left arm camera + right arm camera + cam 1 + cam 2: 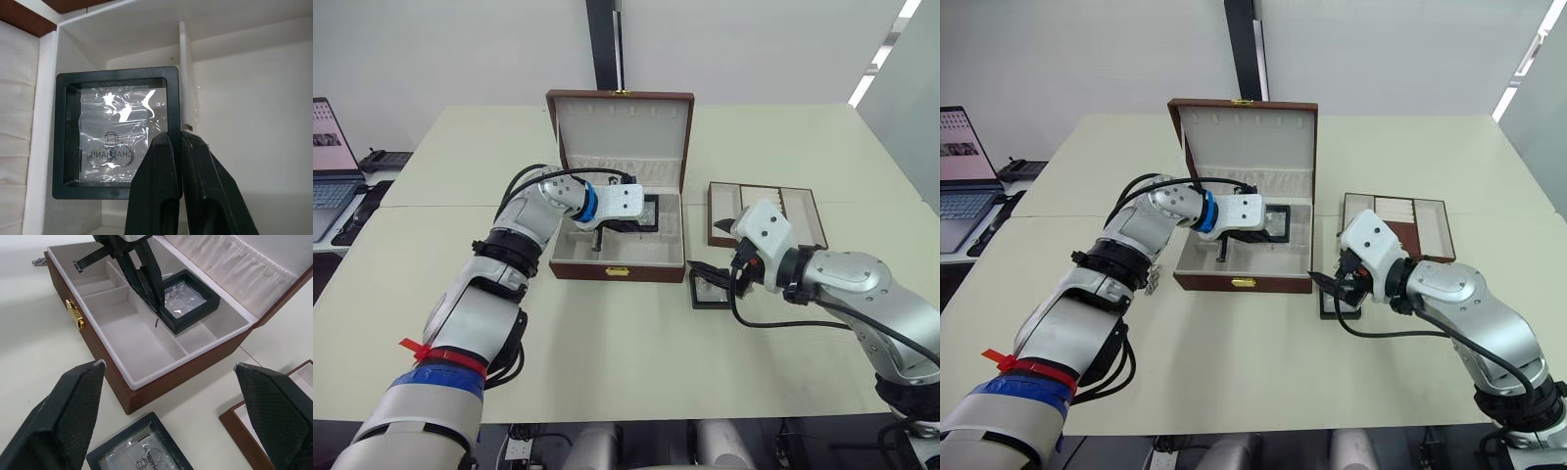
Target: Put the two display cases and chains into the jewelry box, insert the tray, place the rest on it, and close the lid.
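Worktop [636, 352] pale, wide. Box [618, 267] mid-worktop, lid [622, 127] standing open at far side. Tray [800, 211] right of box, on worktop. Left gripper [159, 313] down inside box, fingers [161, 186] pinched on near rim of one case [188, 298], in far right compartment. Right gripper [713, 277] over second case [139, 455], near right of box; fingers [73, 401] spread wide, holding nothing.
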Controlling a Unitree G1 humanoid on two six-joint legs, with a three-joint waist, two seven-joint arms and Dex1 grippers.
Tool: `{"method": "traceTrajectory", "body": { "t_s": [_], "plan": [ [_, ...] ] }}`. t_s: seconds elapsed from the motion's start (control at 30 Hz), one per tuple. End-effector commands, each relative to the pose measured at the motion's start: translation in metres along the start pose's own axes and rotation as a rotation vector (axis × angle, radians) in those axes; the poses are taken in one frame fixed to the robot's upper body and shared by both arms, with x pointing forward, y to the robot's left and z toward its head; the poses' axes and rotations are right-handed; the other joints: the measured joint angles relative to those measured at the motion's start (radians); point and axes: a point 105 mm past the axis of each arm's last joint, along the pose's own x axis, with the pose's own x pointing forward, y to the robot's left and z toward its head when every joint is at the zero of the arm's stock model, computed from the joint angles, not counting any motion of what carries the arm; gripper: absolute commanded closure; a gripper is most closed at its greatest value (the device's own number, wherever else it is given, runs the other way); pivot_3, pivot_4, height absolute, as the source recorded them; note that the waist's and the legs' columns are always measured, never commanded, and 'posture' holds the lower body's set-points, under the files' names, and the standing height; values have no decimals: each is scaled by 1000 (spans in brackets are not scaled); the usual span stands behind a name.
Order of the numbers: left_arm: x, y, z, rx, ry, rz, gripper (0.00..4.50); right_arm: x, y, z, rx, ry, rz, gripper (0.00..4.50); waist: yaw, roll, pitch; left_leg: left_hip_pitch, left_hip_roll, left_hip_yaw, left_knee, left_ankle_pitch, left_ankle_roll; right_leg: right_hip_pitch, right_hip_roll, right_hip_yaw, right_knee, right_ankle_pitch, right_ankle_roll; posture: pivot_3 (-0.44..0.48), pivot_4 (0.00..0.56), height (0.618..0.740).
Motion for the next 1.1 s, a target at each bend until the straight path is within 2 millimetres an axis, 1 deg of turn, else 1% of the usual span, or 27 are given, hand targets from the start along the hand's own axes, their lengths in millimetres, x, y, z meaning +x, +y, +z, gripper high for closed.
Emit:
{"method": "traceTrajectory", "body": {
  "t_s": [0.03, 0.23, 0.33, 0.5, 0.57, 0.7, 0.73, 0.8, 0.83, 0.87, 0.93, 1.0, 1.03, 1.1],
  "plan": [
    [-5, 11, 11, 41, -10, 31, 4478, -3, 2, 17, -41, -52, -3, 0, 0, 0, 0, 0, 0, 0, 0, 0, 0, 0, 0, 0, 0, 0, 0, 0, 150, 740],
    [-5, 12, 19, 8, -47, 10, 4478, -3, 1, 17, -40, -49, -3, 0, 0, 0, 0, 0, 0, 0, 0, 0, 0, 0, 0, 0, 0, 0, 0, 0, 150, 740],
    [-7, 16, 20, 18, -44, 24, 3694, -3, 0, 17, -39, -48, -6, 0, -1, 0, 0, 0, 0, 0, 0, 0, 0, 0, 0, 0, 0, 0, 0, 0, 150, 740],
    [-13, 21, 26, 40, -44, 31, 2108, -3, -1, 17, -39, -46, -7, 0, -2, 0, 0, 0, 0, 0, 0, 0, 0, 0, 0, 0, 0, 0, 0, 0, 150, 740],
    [-16, 24, 29, 51, -54, 45, 1572, -3, -2, 16, -39, -45, -8, 0, -2, 0, 0, 0, 0, 0, 0, 0, 0, 0, 0, 0, 0, 0, 0, 0, 150, 740],
    [-33, 32, 42, 32, -135, 84, 413, -4, -4, 17, -49, -47, -15, 0, -3, 0, 0, 0, 0, 0, 0, 0, 0, 0, 0, 0, 0, 0, 0, 0, 150, 740],
    [-40, 33, 46, 14, -175, 92, 169, -5, -5, 17, -52, -48, -16, 0, -4, 0, 0, 0, 0, 0, 0, 0, 0, 0, 0, 0, 0, 0, 0, 0, 150, 740],
    [-60, 28, 50, -36, -265, 86, 169, -12, -8, 16, -59, -50, -16, 0, -5, 0, 0, 0, 1, -1, 0, 0, 0, 0, 0, 0, 0, 0, 0, 0, 150, 740],
    [-70, 25, 49, -54, -302, 91, 169, -15, -10, 15, -61, -50, -19, 0, -7, 0, 0, 0, 1, -1, 0, 0, 0, 0, 0, 0, 0, 0, 0, 0, 150, 740],
    [-76, 22, 48, -63, -321, 94, 169, -18, -11, 15, -62, -49, -21, 0, -10, 0, 0, 0, 1, 0, 0, 0, 0, 0, 0, 0, 0, 0, 0, 0, 150, 740],
    [-98, 15, 33, -145, -360, 135, 169, -27, -15, 11, -77, -40, -24, 0, -13, 1, 0, 1, 2, -1, -1, 0, 0, 0, 0, 1, 0, 0, 0, 0, 150, 740],
    [-119, 12, 18, -217, -387, 213, 169, -38, -19, 7, -91, -25, -21, 0, -12, 1, 0, 1, 3, -1, -1, 0, 0, 0, 0, 1, 1, 0, 0, 0, 150, 740],
    [-124, 10, 14, -232, -393, 236, 169, -41, -19, 6, -95, -21, -19, 0, -11, 0, 0, 1, 3, -1, 0, 0, 0, 0, 0, 1, 1, 0, 0, 0, 150, 740],
    [-144, 5, -6, -308, -384, 319, 169, -55, -28, -2, -107, 22, -38, 0, -7, 0, 0, 1, 3, -2, 0, 0, 0, 0, 0, 1, 0, 0, 0, 0, 150, 740]
  ]
}}
